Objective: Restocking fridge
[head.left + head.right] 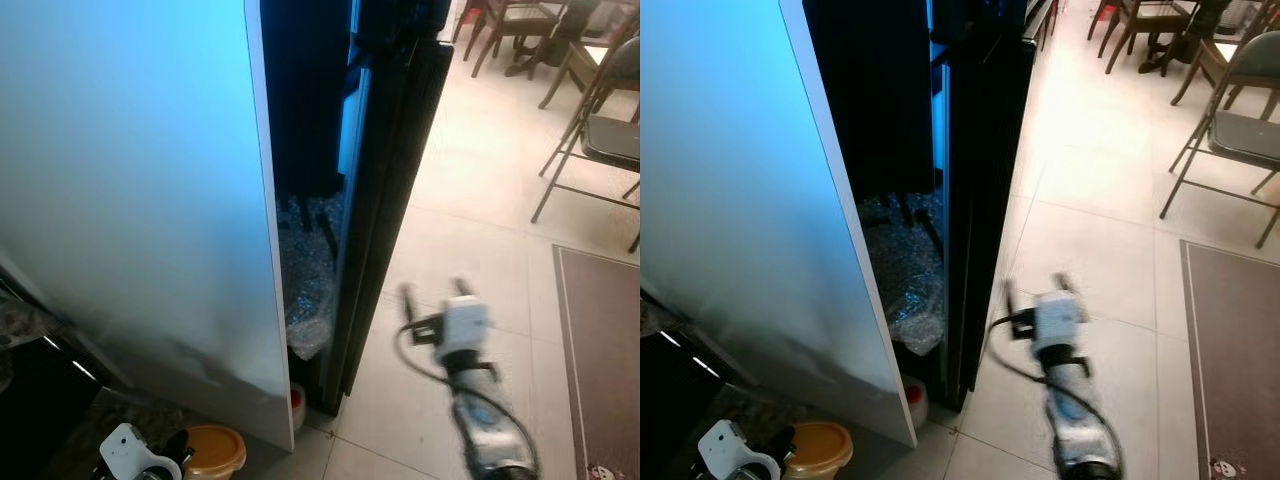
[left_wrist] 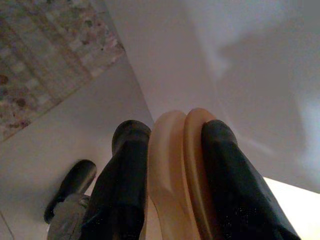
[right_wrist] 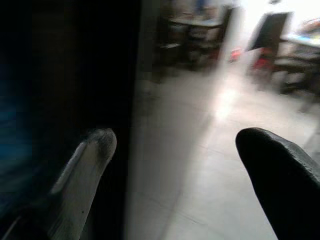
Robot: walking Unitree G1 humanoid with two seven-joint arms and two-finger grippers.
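Right wrist view: right gripper (image 3: 175, 165) fingers apart, beside fridge door (image 1: 385, 190) edge. Left gripper (image 2: 170, 175) clamped on tub (image 1: 212, 450), low by the fridge (image 1: 150, 200). Risk: blurred swing glancing off door; tub slipping.

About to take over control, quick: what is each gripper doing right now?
Left gripper: shut on the tan lid, low beside the white fridge door.
Right gripper: open, holding nothing, fingers near the dark door's edge.
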